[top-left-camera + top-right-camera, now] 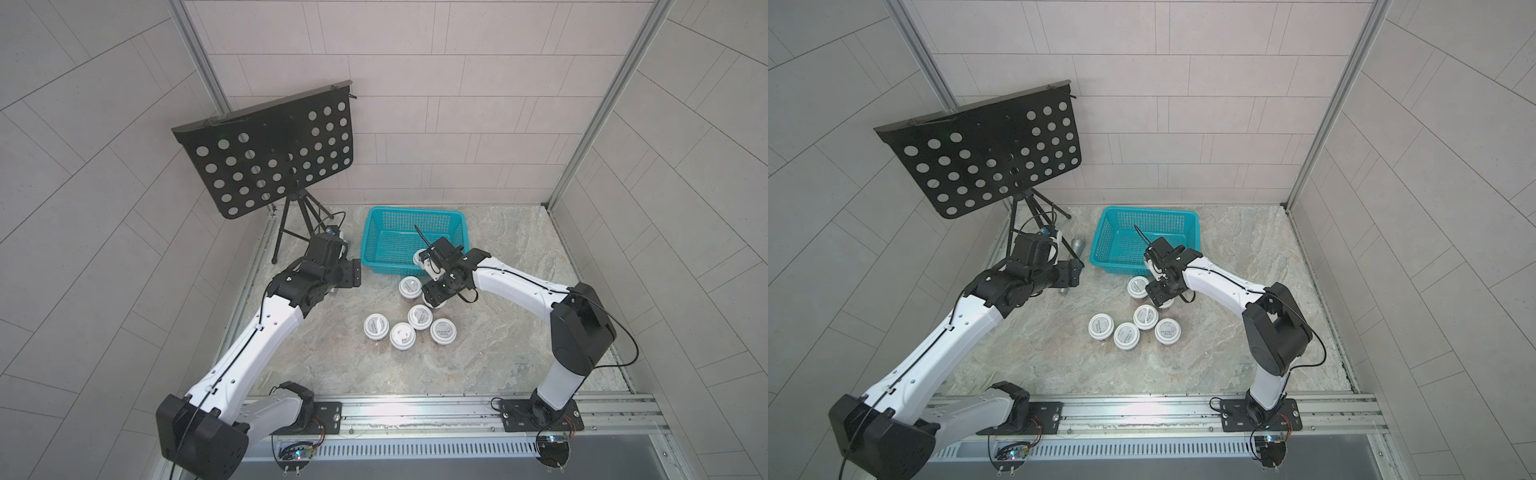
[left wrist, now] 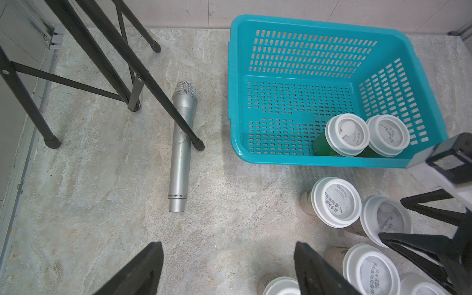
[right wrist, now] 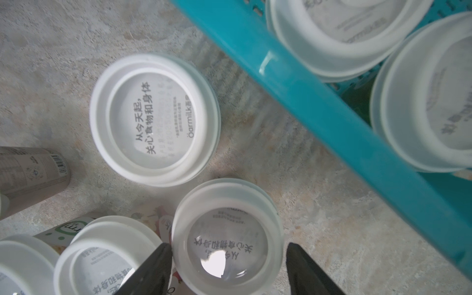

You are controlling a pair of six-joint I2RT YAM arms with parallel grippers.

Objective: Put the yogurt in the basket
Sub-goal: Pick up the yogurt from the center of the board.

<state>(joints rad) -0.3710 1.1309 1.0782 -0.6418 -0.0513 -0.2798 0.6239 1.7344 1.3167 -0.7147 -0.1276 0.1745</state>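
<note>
Your black music stand (image 1: 270, 153) fills the far left corner. The teal basket (image 2: 236, 89) holds two yogurt cups (image 2: 348, 134) in its near corner by your right arm. Your left gripper (image 2: 228, 249) hangs wide open, empty, near the silver microphone (image 2: 181, 150). Your right gripper (image 3: 227, 246) straddles the lid of another cup (image 3: 227, 227) just outside the basket; you cannot tell whether it grips. Five more cups (image 1: 402, 336) stand on the table (image 1: 498, 291).

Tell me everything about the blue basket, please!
The basket is teal plastic, rectangular, with slotted walls and floor and a flared rim. It sits upright on the stone-look table near the back wall. Two white-lidded yogurt cups stand side by side in one corner.
</note>
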